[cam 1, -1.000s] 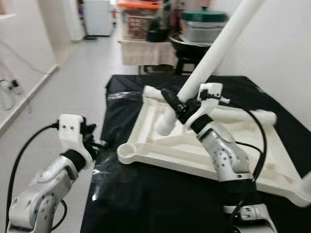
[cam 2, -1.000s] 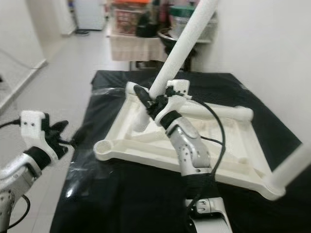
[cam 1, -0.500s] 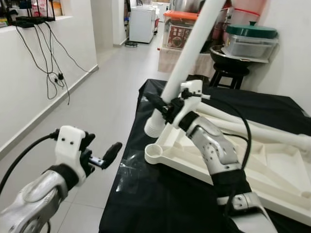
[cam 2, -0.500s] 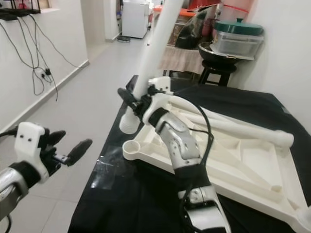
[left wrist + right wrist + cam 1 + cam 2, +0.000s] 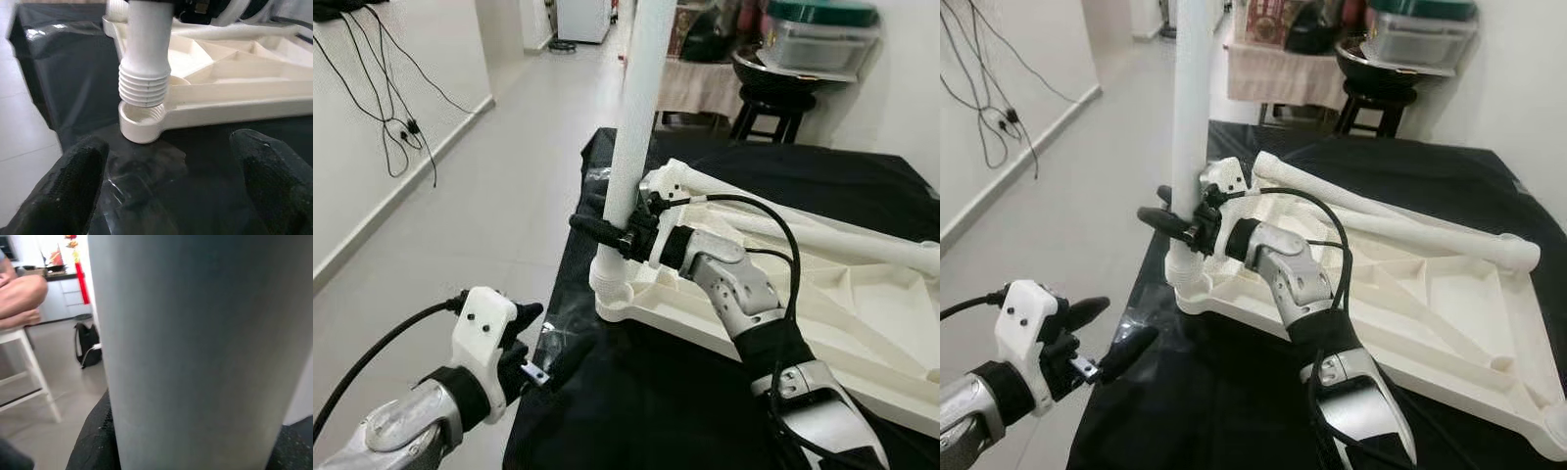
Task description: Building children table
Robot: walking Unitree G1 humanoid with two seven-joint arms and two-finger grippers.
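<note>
The white tabletop [image 5: 862, 323] lies upside down on the black-covered table [image 5: 636, 411]. My right gripper [image 5: 607, 233] is shut on a long white table leg [image 5: 636, 117] and holds it upright at the near-left corner. The leg's threaded end [image 5: 144, 85] hovers just above the round corner socket [image 5: 139, 125]. A second white leg [image 5: 1400, 220] lies along the far side of the tabletop. My left gripper [image 5: 1107, 333] is open, low beside the table's left edge, facing the socket with nothing between its fingers [image 5: 73, 181].
Bare tiled floor [image 5: 509, 176] runs along the table's left, with a white wall and hanging cables [image 5: 382, 117]. Behind the table a stool carries a black pot [image 5: 773, 69] and lidded containers. A seated person [image 5: 19, 293] and a black backpack [image 5: 88, 345] appear in the right wrist view.
The camera has shifted. The right gripper swung the leg from tilted to upright and brought its threaded end down to just above the corner socket. The left gripper dropped lower, nearer the table edge.
</note>
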